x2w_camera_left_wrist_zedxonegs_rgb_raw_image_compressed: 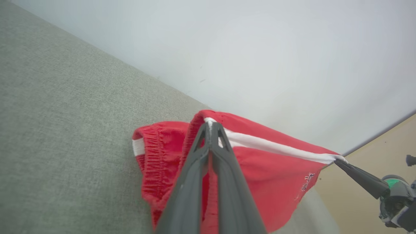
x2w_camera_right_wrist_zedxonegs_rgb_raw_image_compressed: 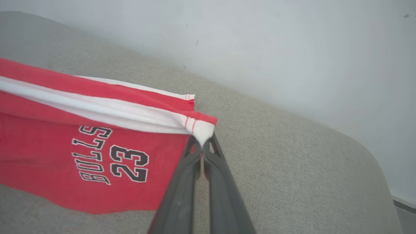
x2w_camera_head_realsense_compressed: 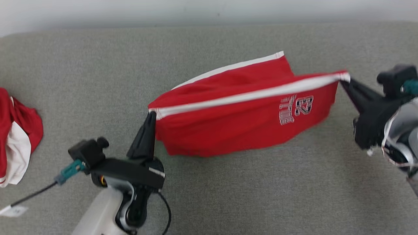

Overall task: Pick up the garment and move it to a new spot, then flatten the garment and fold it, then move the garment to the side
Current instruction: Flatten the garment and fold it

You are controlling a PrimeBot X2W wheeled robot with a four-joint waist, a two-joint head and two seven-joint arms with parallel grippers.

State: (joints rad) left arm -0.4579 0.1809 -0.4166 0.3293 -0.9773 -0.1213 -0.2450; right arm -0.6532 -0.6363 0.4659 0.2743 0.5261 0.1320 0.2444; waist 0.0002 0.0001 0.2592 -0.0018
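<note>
While the garment (x2w_camera_head_realsense_compressed: pixel 241 120), a pair of red shorts with a white side stripe (x2w_camera_head_realsense_compressed: pixel 248 95), hangs stretched between the two grippers above the grey cloth surface (x2w_camera_head_realsense_compressed: pixel 228 195), the step in hand reads as the carry to a new spot, or the start of the flattening that follows. The left gripper (x2w_camera_head_realsense_compressed: pixel 151 112) is clamped on the waistband end of the stripe, its fingers pressed together with red cloth bunched between them in the left wrist view. The right gripper (x2w_camera_head_realsense_compressed: pixel 343 81) is pinched tight on the hem end of the same stripe, with a small tuft of white cloth standing out of its tips. The stripe runs taut from one tip to the other and the rest of the shorts sags below that line; whether the lower edge touches the surface I cannot tell. The BULLS 23 print (x2w_camera_head_realsense_compressed: pixel 296 109) sits near the right gripper. A second red and white garment (x2w_camera_head_realsense_compressed: pixel 16 137) lies crumpled at the far left, well apart. The next move, I judge, calls for both arms to lower together with the stripe tight, so the cloth lands flat and does not fold under itself.
</note>
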